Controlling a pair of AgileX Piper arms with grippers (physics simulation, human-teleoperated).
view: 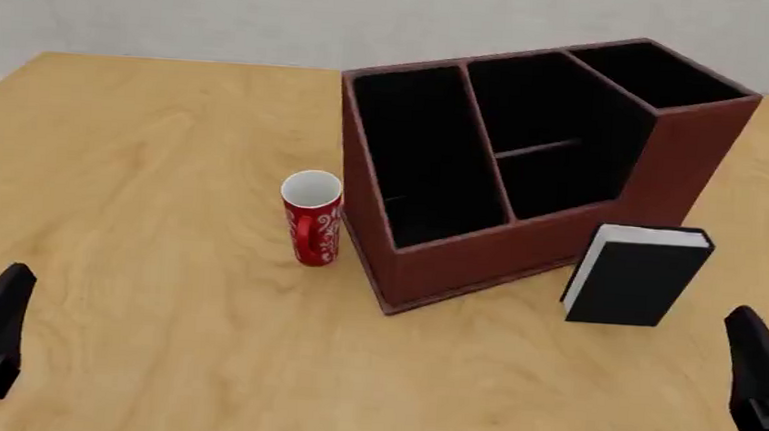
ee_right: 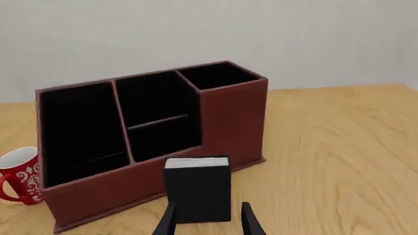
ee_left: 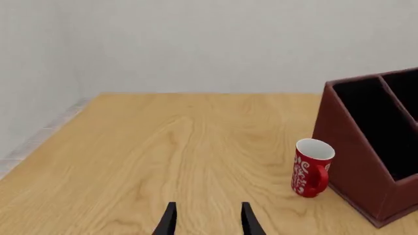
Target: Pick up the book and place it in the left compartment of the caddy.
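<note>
Table [view: 147,161]: bearing everything. Caddy [view: 683,154]: sitting mid-table, angled; left compartment [view: 422,163] lying empty, awaiting the book. Book [view: 635,276]: standing upright just beside the caddy's front right, lined up ahead of the right gripper [ee_right: 207,220], whose fingers are standing apart, holding nothing. Red mug [view: 312,218]: standing just left of the caddy. Left gripper [ee_left: 207,220]: likewise parted, idling over bare wood.

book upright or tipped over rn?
Upright. The book stands on end on the table, white page edges on top, outside the caddy.
</note>
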